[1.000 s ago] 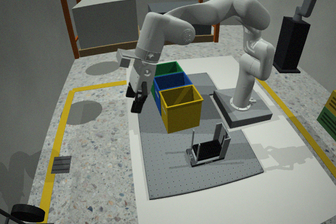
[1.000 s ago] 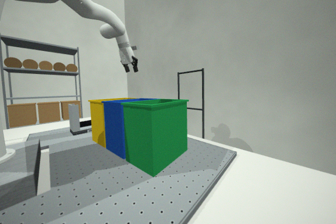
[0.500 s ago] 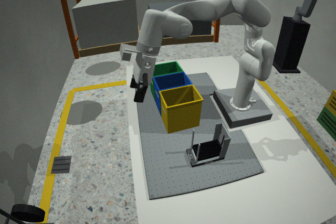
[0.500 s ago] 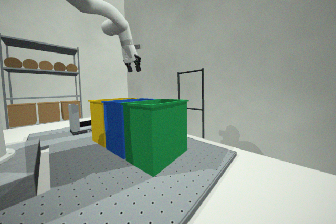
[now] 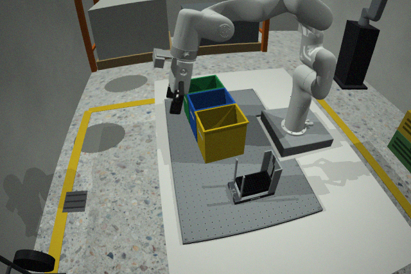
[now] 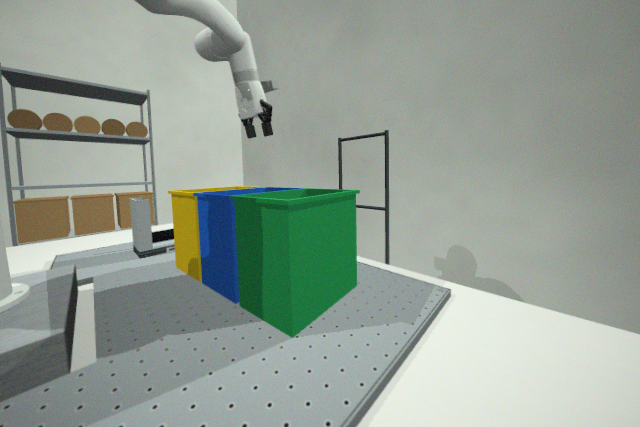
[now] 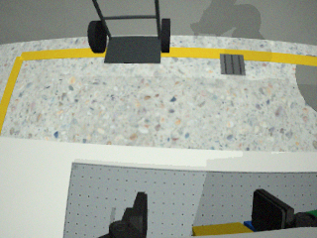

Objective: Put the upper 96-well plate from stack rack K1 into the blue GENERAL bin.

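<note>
The hand (image 5: pixel 174 97) is hanging high above the worktop (image 5: pixel 331 231), spread wide with nothing between its fingers (image 6: pixel 250 128). In the top view it is sitting just off the outer side of the bin row, level with the seam between the green bin (image 5: pixel 205 83) and the blue bin (image 5: pixel 209 99); in the exterior view it is floating well above the bin rims, apart from all of them. The arm (image 5: pixel 265 6) is arching over from its base (image 5: pixel 297 133) and bending down at the wrist.

The three bins are standing upright in a line on the perforated grey mat (image 5: pixel 232 211), walls touching: green farthest from the rack, blue in the middle, the yellow bin (image 5: pixel 221 131) nearest it. What is lying inside the blue bin cannot be told, since its floor is hidden in every view.

Stack rack K1 (image 5: pixel 255 183) is standing on the mat well apart from the hand, beyond the yellow bin. A dark plate (image 5: pixel 253 183) is showing in the rack; whether one or two are sitting there cannot be told.

The wrist view is looking past both fingers at the mat's edge, the speckled floor (image 7: pixel 158 106) and a hand truck (image 7: pixel 130 30) by a yellow floor line.
</note>
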`<move>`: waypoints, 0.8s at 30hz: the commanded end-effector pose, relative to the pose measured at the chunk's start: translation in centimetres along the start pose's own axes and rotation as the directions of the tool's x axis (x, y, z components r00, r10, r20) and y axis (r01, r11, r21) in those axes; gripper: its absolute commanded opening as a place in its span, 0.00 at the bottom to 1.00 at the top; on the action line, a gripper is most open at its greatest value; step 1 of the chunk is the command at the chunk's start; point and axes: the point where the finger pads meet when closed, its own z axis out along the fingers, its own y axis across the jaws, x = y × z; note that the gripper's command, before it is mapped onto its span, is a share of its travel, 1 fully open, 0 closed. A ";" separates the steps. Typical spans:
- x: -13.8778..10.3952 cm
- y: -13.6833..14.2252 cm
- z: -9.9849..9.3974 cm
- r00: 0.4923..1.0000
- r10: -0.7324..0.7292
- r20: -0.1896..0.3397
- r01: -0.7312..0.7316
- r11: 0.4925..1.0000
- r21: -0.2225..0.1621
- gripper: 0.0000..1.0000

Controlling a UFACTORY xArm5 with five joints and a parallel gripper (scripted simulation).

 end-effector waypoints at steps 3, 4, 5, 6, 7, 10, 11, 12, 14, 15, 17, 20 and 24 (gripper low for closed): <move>-1.1 2.0 -0.3 1.000 0.003 -0.002 -0.003 1.000 -0.008 1.00; -1.3 2.6 -0.3 0.999 0.022 0.024 -0.022 1.000 -0.015 1.00; -1.6 3.1 -0.3 0.998 0.041 0.050 -0.040 0.999 -0.022 1.00; -1.8 3.6 -0.3 0.997 0.048 0.059 -0.047 0.999 -0.025 1.00; -2.1 3.9 -0.3 0.997 0.048 0.059 -0.047 0.999 -0.026 1.00; -2.9 5.1 -0.4 0.997 0.048 0.058 -0.047 0.998 -0.030 1.00; -3.2 5.4 -0.4 0.997 0.048 0.058 -0.047 0.998 -0.031 1.00; -3.5 5.8 -0.4 0.997 0.048 0.058 -0.047 0.998 -0.033 1.00; -4.1 6.6 -0.4 0.997 0.048 0.057 -0.046 0.998 -0.035 1.00; -4.3 6.9 -0.5 0.997 0.048 0.057 -0.046 0.998 -0.037 1.00; -4.6 7.4 -0.5 0.994 0.068 0.083 -0.065 0.997 -0.043 1.00; -5.0 7.9 -0.5 0.990 0.089 0.108 -0.084 0.995 -0.049 1.00; -6.3 9.3 -0.6 0.989 0.096 0.117 -0.090 0.994 -0.055 1.00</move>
